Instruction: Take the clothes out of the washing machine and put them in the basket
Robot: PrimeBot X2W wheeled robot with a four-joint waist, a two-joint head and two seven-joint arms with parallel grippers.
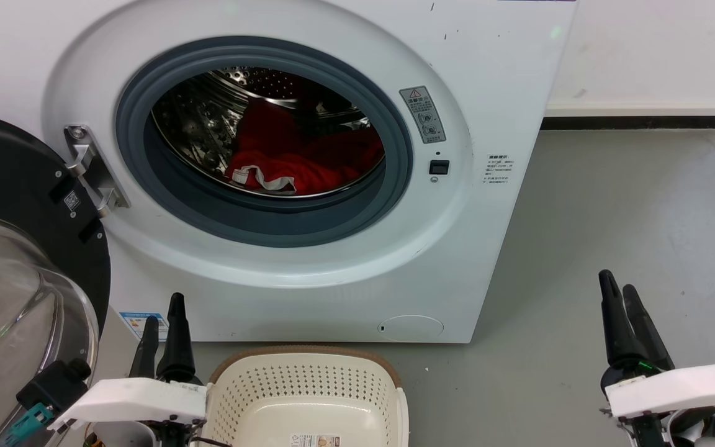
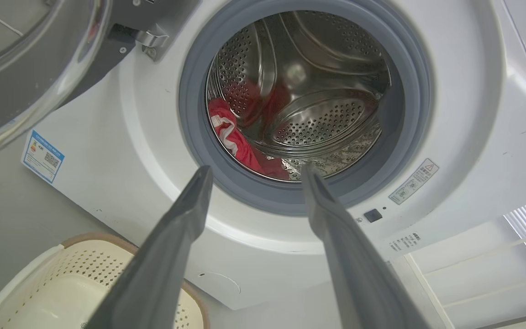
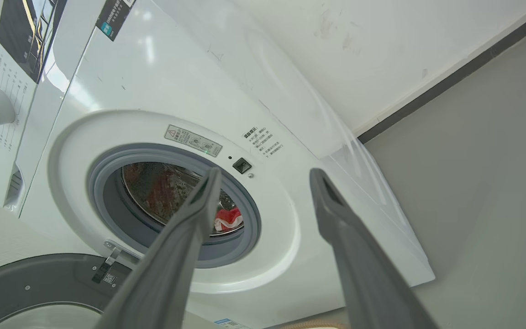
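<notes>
Left gripper (image 1: 163, 310): near left, low; two long dark fingers spread apart, nothing between them.
Right gripper (image 1: 617, 282): near right, above the grey floor (image 1: 581, 217); fingers likewise parted and empty.
Low cream perforated plastic basket with brown woven-look rim (image 1: 305, 354): on the floor between the two arms; no cloth in the part that shows.
Red fabric clothes with white trim (image 1: 308, 161): heaped at the bottom of the perforated steel drum (image 1: 208, 118); a white-edged hem lies nearest the opening.
Large white front-loading washing machine (image 1: 457, 248): just behind the basket; black-rimmed glass door (image 1: 22, 186) swung wide to the left; round grey rubber seal (image 1: 270, 226) unobstructed.
Step in hand: first reach into the drum, by my reading.
Doing it well: lead with the left arm, whose wrist view looks straight into the opening; pass over the seal's lower lip; take the thick red bunch, not the thin trim; close only once fabric sits between the fingers; lift over the lip before drawing back, lest cloth snag.
</notes>
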